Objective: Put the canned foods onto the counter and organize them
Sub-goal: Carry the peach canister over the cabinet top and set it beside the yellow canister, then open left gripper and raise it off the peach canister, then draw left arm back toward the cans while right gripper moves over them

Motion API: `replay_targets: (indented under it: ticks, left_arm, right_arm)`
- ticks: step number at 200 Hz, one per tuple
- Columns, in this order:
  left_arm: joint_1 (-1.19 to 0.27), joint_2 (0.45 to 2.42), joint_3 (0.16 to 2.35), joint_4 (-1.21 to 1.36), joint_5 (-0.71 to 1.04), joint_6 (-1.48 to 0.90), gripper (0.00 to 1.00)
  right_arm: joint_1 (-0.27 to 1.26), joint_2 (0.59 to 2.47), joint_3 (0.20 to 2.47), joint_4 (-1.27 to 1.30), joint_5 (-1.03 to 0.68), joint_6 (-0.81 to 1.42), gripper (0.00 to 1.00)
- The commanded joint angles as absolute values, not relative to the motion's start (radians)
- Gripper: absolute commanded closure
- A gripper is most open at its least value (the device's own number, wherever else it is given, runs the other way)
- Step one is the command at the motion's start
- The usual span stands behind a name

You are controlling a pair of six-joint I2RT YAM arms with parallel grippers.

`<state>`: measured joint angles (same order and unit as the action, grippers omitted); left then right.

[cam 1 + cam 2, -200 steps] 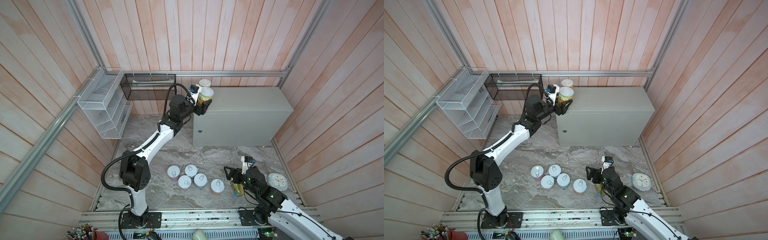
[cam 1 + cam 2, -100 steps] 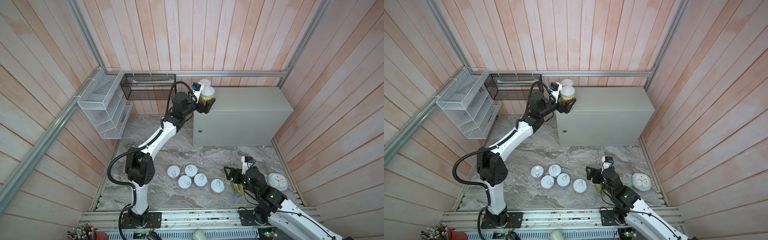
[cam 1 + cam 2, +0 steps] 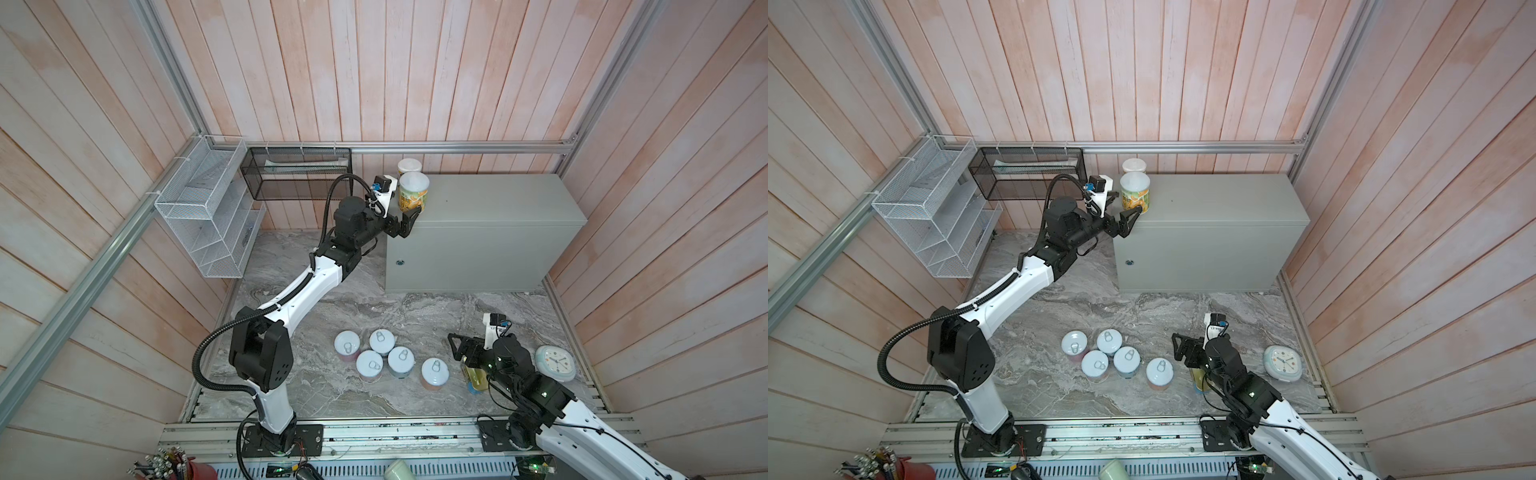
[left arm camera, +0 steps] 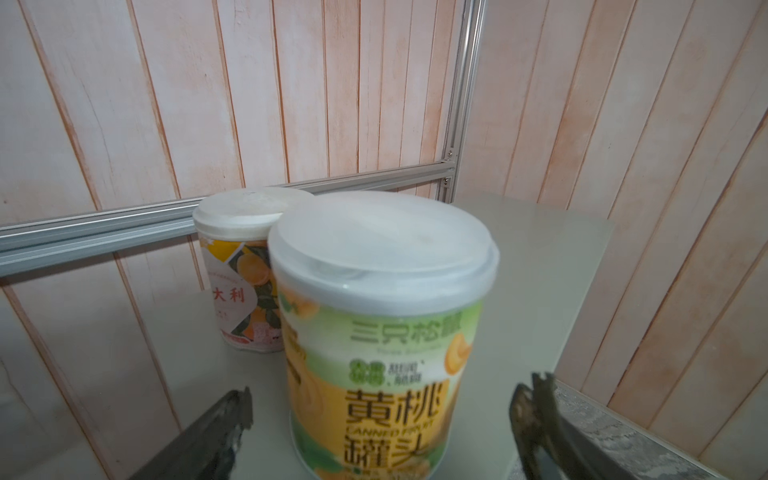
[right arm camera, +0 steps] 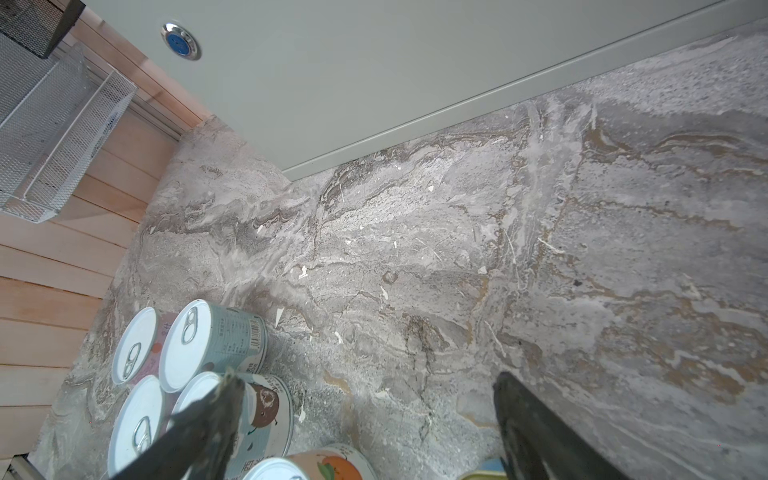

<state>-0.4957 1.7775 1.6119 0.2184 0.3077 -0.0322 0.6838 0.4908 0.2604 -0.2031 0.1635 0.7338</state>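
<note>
- Soft, even light fills both top views; shadows on the marble floor are faint.
- The wall planks fan outward at the top views' edges.
- In the left wrist view the near can is soft, its label smeared.
- The right wrist view shows the floor's veining sharply.

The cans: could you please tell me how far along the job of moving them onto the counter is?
Done: two white-lidded cans stand on the counter, at its left end. In hand: nothing; the left gripper is open around the front one, and the right gripper hangs open over the floor. Left: five pull-tab cans and the gold tin, partly hidden under the right gripper, on the floor.
</note>
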Motion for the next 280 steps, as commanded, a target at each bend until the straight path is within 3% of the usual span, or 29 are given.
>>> replay_targets:
  ticks: [1, 106, 150, 229, 280]
  left_arm:
    - [-0.494, 1.71, 1.573, 0.239, 0.264, -0.015, 0.0]
    - [-0.536, 1.41, 1.19, 0.293, 0.028, -0.036, 0.0]
    - [-0.546, 1.258, 0.971, 0.291, -0.072, -0.103, 0.0]
    - [-0.545, 1.073, 0.737, 0.231, -0.103, -0.129, 0.0]
    - [-0.548, 1.028, 0.645, 0.282, -0.044, -0.177, 0.0]
  right_arm:
    - [0.683, 0.476, 0.25, -0.209, 0.15, 0.732, 0.06]
    - [0.683, 0.484, 0.285, -0.225, 0.053, 0.686, 0.06]
    - [0.698, 0.627, 0.31, -0.155, -0.064, 0.661, 0.06]
    - [0.907, 0.971, 0.423, -0.018, 0.043, 0.681, 0.06]
    - [0.925, 1.042, 0.527, -0.246, 0.163, 0.652, 0.07]
